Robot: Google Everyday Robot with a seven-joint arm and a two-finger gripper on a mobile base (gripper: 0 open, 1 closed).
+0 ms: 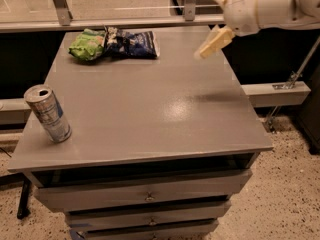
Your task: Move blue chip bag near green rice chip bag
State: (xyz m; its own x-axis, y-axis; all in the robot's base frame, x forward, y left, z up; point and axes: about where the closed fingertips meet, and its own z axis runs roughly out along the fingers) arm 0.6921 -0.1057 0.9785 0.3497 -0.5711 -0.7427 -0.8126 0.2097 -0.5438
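The blue chip bag (134, 44) lies on the grey table (150, 109) at its far left part. The green rice chip bag (87, 45) lies right beside it on its left, the two touching. My gripper (206, 22) hangs in the air above the table's far right part, well to the right of both bags. It is open and empty, with one cream finger (214, 42) pointing down-left and the other at the top of the view.
A silver-blue drink can (48, 113) stands upright near the table's left front edge. The table has drawers (148, 198) below. A metal rail (125, 23) runs behind the table. My arm reaches in from the upper right.
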